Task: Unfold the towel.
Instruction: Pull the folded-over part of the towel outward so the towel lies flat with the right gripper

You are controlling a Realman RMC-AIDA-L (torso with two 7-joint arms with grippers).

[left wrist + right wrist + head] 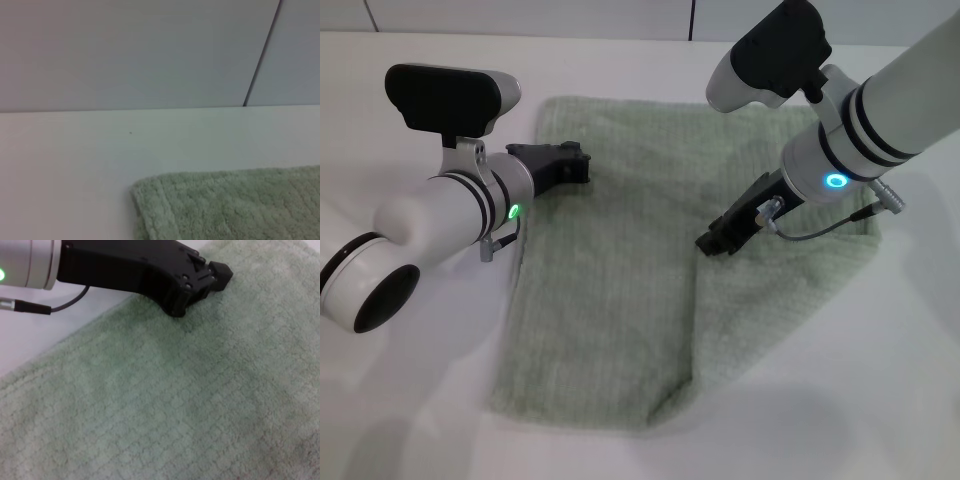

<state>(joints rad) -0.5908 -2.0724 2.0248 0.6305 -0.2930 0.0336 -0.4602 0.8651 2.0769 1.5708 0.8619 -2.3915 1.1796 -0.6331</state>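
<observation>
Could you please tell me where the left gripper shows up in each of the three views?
Head view: left gripper at the pale sage-green terry towel's far left corner.
Left wrist view: not in it; only that towel corner.
Right wrist view: top, over the towel.
Shared landmark: the towel.

The towel [610, 300] is soft, fuzzy cloth with little bumpy ribs and a flat sewn edge. The table [880, 400] is smooth, white and a bit shiny. The left gripper [582, 165] and right gripper [715, 243] look like dull black plastic, on arms of shiny white plastic.
</observation>
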